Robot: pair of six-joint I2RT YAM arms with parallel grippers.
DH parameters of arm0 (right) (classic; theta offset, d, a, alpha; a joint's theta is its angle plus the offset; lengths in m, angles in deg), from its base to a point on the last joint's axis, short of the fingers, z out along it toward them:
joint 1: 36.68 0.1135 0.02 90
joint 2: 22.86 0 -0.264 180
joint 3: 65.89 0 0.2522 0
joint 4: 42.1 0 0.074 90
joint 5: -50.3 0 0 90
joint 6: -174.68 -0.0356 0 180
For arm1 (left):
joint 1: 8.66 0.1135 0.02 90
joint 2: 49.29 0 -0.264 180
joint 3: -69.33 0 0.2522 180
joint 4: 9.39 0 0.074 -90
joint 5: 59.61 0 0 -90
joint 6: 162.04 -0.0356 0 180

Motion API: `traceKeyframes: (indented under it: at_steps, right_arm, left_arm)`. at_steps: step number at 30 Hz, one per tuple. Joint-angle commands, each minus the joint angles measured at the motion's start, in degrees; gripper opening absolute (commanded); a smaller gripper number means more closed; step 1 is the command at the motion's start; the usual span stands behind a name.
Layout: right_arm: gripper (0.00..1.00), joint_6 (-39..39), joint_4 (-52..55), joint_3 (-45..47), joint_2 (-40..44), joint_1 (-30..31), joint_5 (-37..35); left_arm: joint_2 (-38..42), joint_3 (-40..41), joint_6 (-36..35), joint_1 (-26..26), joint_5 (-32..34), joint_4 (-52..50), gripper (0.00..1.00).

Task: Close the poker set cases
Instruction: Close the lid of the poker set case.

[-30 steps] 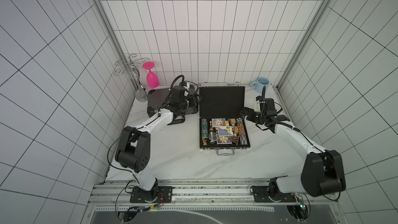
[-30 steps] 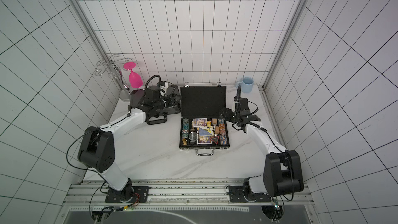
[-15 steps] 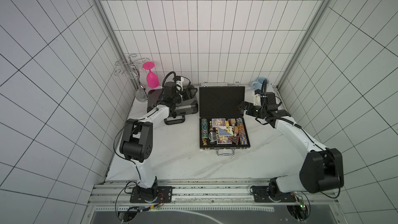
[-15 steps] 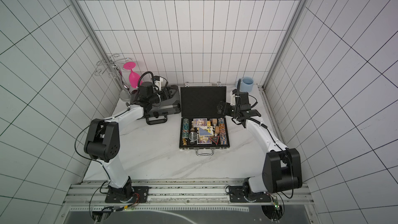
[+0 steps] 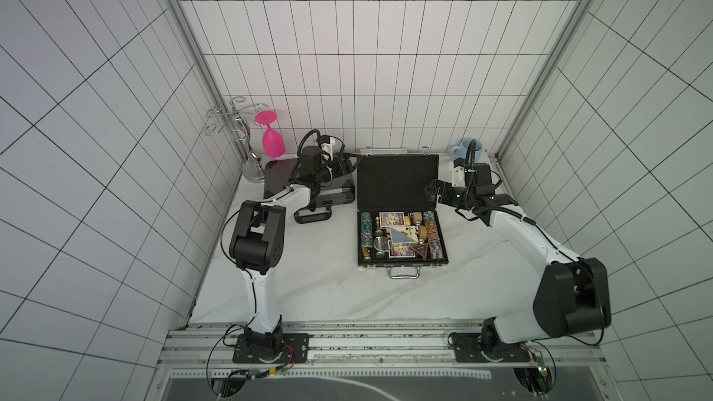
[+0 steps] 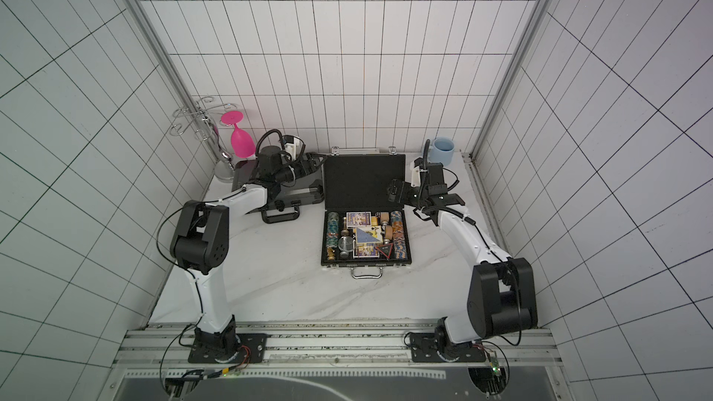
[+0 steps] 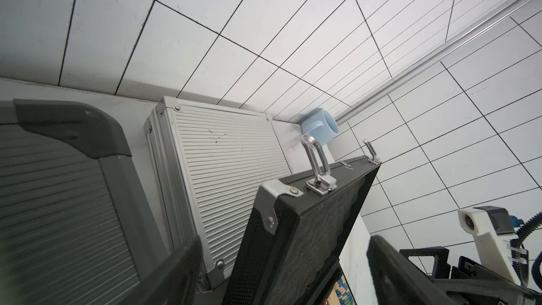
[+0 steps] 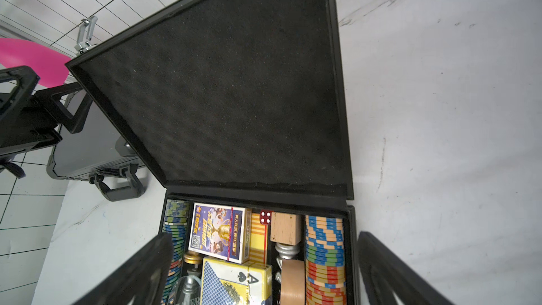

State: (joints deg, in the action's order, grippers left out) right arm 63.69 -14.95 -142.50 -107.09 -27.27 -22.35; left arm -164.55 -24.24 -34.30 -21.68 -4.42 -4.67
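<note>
Two of the three cases look shut already: the dark grey case [image 5: 339, 195] lies flat at the back left of the desk [image 5: 320, 283], and the silver case [image 7: 223, 171] shows up closed in the left wrist view, tucked toward the back wall just beside the grey one. That leaves the black case [image 5: 401, 262] in the middle, wide open with chips [image 8: 324, 244] and card boxes showing and its lid [image 5: 397, 183] standing close to upright.

So I'd say the step in hand is closing that last one, and it hasn't started yet, since nothing is touching the lid as far as I can tell.

The right pincer [image 8: 265, 235] is spread wide and empty, sitting at the lid's right edge and facing the foam side. The left pincer [image 7: 284, 240] is also spread wide with nothing in it, up near the lid's left top corner.

My guess at the next move: one of them has to get onto the lid's top edge or round its back and tip it forward over the hinge, then follow it down so it doesn't slam on the chips. The latches stick up off the top edge, so they could snag a finger.

Pose-wise, the left arm is stretched over the grey case with its wrist turned toward the lid. The right arm reaches forward from its base, forearm angled in, wrist pointing at the lid's side.
</note>
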Motion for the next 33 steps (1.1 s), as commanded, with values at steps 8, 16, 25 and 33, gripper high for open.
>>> traceKeyframes:
  at_steps: [8, 16, 25, 33]
  right_arm:
    - [0.99, 0.0, -0.3, -3.7, -1.5, -0.1, -1.4]
    - [0.99, 0.1, -0.2, -3.6, -1.0, -0.1, -1.5]
    - [1.0, 0.5, -0.2, -4.1, -1.6, -0.1, -1.9]
    - [1.0, 0.3, -0.4, -5.1, -2.0, 0.1, -2.1]
  left_arm:
    - [-2.8, -4.1, -0.1, -2.7, -4.6, 1.4, 0.97]
    - [-3.4, -5.8, -1.8, -2.6, -5.5, -1.2, 0.98]
    - [-5.4, -8.3, -6.1, -2.0, -4.0, -5.5, 0.98]
    - [-9.3, -12.6, -6.9, -2.1, -6.7, -5.5, 0.98]
